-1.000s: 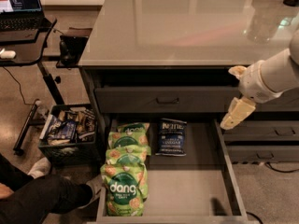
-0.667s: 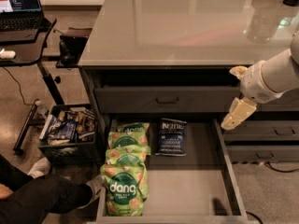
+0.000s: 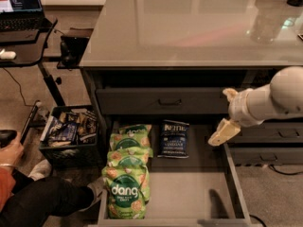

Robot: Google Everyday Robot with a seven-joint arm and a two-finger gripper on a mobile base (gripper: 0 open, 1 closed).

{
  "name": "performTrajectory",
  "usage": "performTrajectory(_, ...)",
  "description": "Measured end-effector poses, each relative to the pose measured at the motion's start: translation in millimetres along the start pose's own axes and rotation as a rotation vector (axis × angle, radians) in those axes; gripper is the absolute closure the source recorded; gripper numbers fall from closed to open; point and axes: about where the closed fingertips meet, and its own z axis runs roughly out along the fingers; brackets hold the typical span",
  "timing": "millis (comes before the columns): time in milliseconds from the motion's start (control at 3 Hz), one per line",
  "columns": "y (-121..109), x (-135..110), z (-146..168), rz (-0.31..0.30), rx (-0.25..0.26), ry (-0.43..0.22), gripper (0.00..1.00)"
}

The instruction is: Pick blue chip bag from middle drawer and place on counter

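Observation:
The blue chip bag (image 3: 173,139) lies flat at the back of the open middle drawer (image 3: 189,186), label up. My gripper (image 3: 226,113) hangs over the drawer's right side wall, to the right of the bag and above it, not touching it. Its cream fingers (image 3: 222,132) stand apart and hold nothing. The glossy grey-beige counter (image 3: 199,27) caps the cabinet above the drawer.
Several green "dang" bags (image 3: 125,188) lie along the drawer's left side. The shut upper drawer front with a handle (image 3: 169,101) is above. A crate of snacks (image 3: 68,131), a black desk with a laptop (image 3: 21,13) and a person's leg (image 3: 42,202) are at the left.
My gripper has moved down and to the left, closer to the drawer's right side. The blue chip bag and the green bags have not moved.

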Motion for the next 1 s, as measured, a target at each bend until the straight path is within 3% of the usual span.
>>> performTrajectory(333,6.5,23.8,57.4,0.052,-0.005,-0.050,0.00)
performTrajectory(1000,13.6,56.5,152.7,0.082,-0.061,-0.110,0.00)
